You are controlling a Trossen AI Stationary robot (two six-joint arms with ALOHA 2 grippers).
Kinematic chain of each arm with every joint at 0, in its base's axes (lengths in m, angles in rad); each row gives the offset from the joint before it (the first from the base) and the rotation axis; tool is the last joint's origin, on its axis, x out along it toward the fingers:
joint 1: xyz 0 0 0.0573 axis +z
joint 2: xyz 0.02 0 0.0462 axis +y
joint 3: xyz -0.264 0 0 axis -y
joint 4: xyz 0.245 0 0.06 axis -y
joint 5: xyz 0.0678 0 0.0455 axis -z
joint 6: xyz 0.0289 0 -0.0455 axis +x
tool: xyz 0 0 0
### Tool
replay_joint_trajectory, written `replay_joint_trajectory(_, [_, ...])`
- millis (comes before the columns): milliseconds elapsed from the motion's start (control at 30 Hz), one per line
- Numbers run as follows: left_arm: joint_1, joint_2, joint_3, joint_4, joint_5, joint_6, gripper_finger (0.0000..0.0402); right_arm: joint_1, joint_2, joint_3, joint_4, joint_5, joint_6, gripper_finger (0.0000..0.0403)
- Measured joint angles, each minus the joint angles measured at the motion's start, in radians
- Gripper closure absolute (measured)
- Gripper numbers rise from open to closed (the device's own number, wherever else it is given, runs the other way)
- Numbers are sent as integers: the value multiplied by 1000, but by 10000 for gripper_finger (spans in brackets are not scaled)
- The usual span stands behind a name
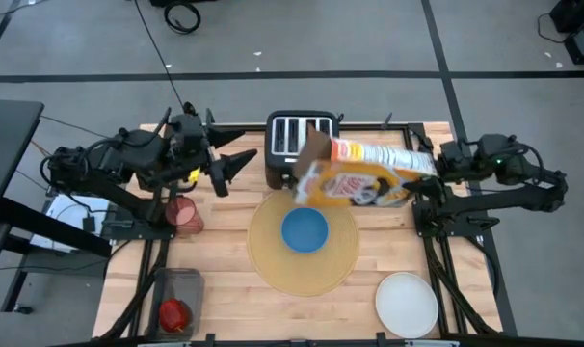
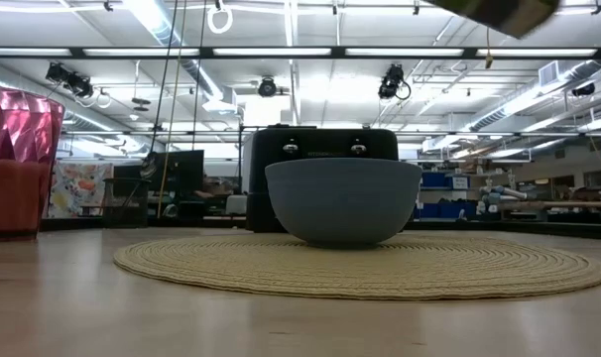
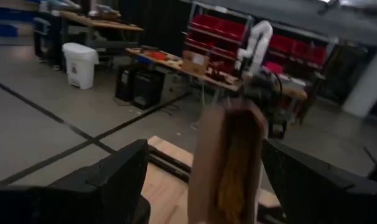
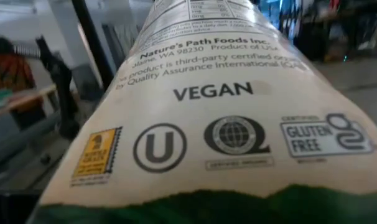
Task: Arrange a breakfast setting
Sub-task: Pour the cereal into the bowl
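Note:
A yellow and orange cereal box (image 1: 361, 173) hangs on its side above the toaster and the placemat's far edge, its opened flap end (image 1: 311, 154) toward the table's left. My right gripper (image 1: 429, 166) holds its other end. My left gripper (image 1: 236, 172) stands open and level at the far left, pointing at the flap end (image 3: 229, 155) a short way off. A small blue bowl (image 1: 305, 229) rests on its base in the middle of the round tan placemat (image 1: 273, 265). The pink cup (image 1: 184, 214) stands at the left, and the white plate (image 1: 406, 304) lies at the near right. My right gripper holds the cereal box by its closed end (image 1: 417, 166), coming level from the table's right, with the box reaching out ahead along the fingers. The box itself (image 4: 213, 124) fills the wrist view and hides the fingers. It is lifted clear, lying on its side.
A black toaster (image 1: 300, 140) stands at the far edge behind the placemat, partly under the box. A red apple (image 1: 174, 313) sits in a dark bin at the near left. Bare wood lies between the placemat and the plate.

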Motion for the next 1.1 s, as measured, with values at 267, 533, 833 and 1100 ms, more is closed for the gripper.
replay_joint_trajectory(267, [43,45,0,11,-39,-47,84,0,-98,-4,-289,-36,-50,147])
replay_joint_trajectory(533, [98,88,0,22,-32,-64,84,0,-22,-5,-347,-62,-172,148])
replay_joint_trajectory(833, [93,113,0,32,-28,-89,84,0,119,-5,-333,-60,-312,151])
replay_joint_trajectory(1100, [54,126,0,28,-28,-100,84,0,200,-5,-292,-48,-342,158])
